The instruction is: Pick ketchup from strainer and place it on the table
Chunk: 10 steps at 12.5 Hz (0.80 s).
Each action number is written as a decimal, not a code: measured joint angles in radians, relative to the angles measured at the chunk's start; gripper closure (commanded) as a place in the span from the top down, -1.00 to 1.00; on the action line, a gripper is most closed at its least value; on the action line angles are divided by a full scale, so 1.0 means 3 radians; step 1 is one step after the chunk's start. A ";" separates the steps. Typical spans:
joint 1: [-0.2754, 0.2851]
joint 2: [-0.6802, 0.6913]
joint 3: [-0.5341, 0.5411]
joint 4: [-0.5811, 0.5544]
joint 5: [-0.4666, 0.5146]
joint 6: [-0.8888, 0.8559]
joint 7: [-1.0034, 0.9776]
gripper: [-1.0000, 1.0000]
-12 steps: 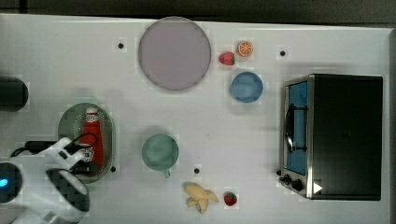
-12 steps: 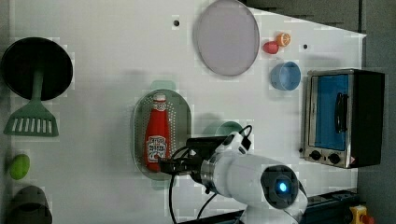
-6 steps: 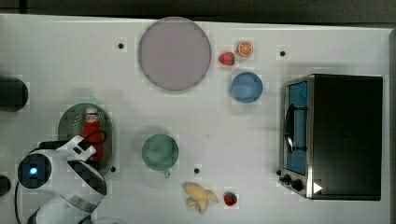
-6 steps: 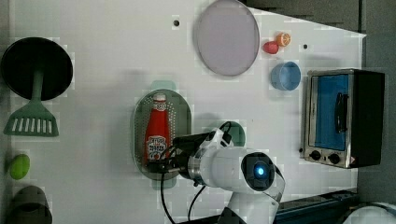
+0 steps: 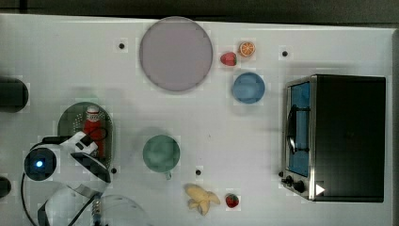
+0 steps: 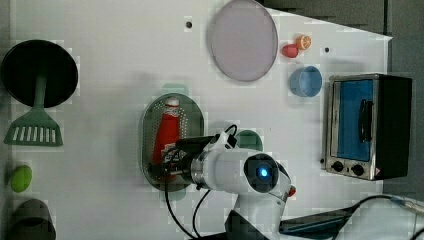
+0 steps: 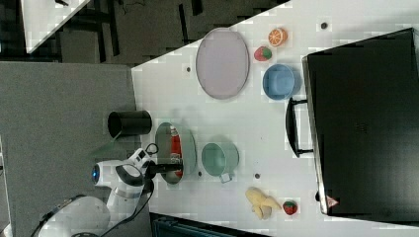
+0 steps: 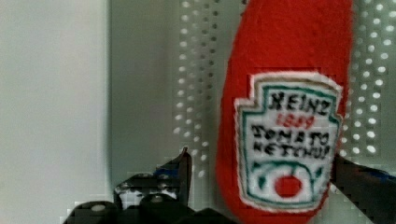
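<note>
The ketchup point(image 5: 93, 126), a red squeeze bottle with a white cap, lies lengthwise in the pale green strainer point(image 5: 69, 123) on the white table point(image 5: 235, 136). My gripper point(image 5: 94, 146) is open and hangs low over the bottle's bottom end. In the wrist view the labelled ketchup point(image 8: 285, 93) lies between my two dark fingertips point(image 8: 184, 161), with a gap on the side where the perforated strainer point(image 8: 196, 70) floor shows. The left view has the gripper point(image 6: 167, 160) over the lower part of the ketchup point(image 6: 168, 131) inside the strainer point(image 6: 194, 125).
A teal-green cup point(image 5: 161, 153) stands just to the top view's right of the strainer. Farther off are a grey-lilac plate point(image 5: 175, 53), a blue bowl point(image 5: 248, 87), a toaster oven point(image 5: 339, 136), a banana point(image 5: 201, 198) and a black cup point(image 5: 11, 94).
The arm has brought the gripper down onto the bottle's lower end. The jaws stayed open and the ketchup has moved slightly.
</note>
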<state>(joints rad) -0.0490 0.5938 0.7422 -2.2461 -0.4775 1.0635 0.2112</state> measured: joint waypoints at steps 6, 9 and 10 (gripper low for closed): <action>0.0086 0.0238 -0.0210 0.0117 -0.0103 0.0029 0.0173 0.19; 0.0087 0.0138 -0.0171 0.0104 -0.0106 -0.0013 0.0194 0.19; 0.0084 0.0049 -0.0146 0.0098 -0.0107 -0.0049 0.0195 0.19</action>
<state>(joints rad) -0.0237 0.6084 0.6982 -2.2168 -0.5098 1.0488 0.2698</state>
